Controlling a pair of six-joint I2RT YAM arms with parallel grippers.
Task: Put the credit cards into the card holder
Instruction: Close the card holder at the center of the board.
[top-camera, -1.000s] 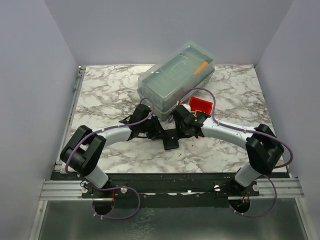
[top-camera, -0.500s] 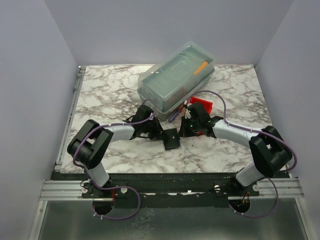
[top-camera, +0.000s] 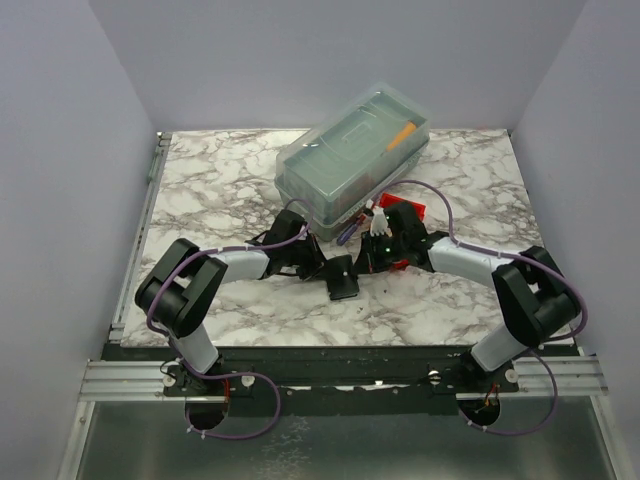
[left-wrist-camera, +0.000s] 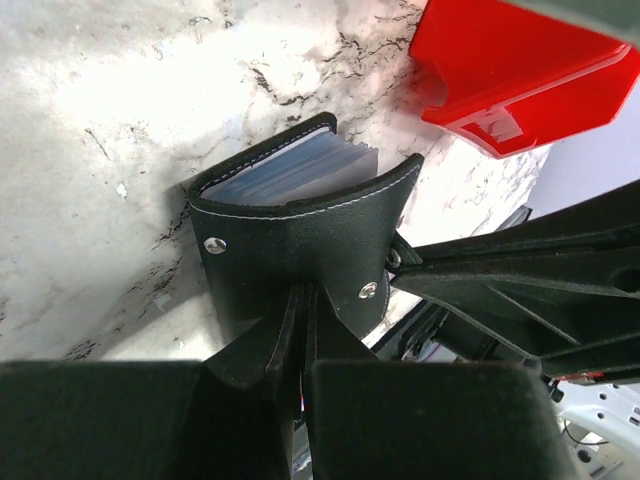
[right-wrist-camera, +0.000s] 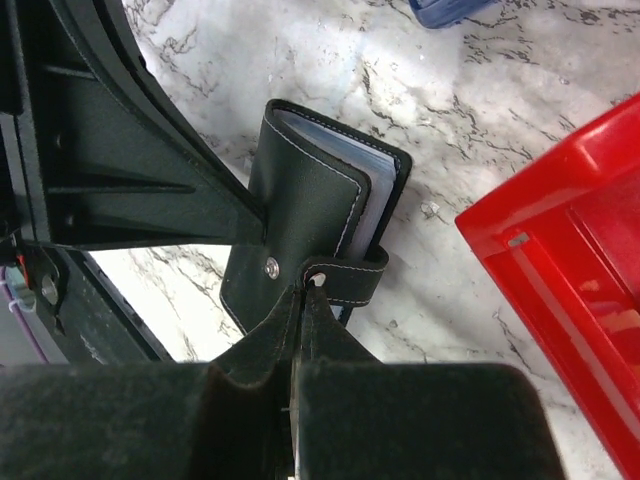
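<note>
The card holder (top-camera: 342, 278) is a small black folding wallet lying on the marble between both arms. In the left wrist view the card holder (left-wrist-camera: 300, 215) gapes slightly and shows pale sleeve edges inside. My left gripper (left-wrist-camera: 303, 300) is shut on its snap-studded cover flap. In the right wrist view my right gripper (right-wrist-camera: 305, 290) is shut on the snap strap of the card holder (right-wrist-camera: 310, 195). From above, the left gripper (top-camera: 325, 268) and right gripper (top-camera: 365, 262) meet at the holder from either side. No loose credit cards are in view.
A red plastic bin (top-camera: 402, 212) stands just behind the right gripper and shows in both wrist views (left-wrist-camera: 520, 65) (right-wrist-camera: 570, 260). A large clear lidded box (top-camera: 352, 160) with an orange item inside sits at the back. A blue-and-red pen (top-camera: 347, 232) lies beside it.
My left gripper's jaws have closed onto the card holder's flap. The right gripper has turned while it stayed shut on the strap. The holder has barely shifted.
</note>
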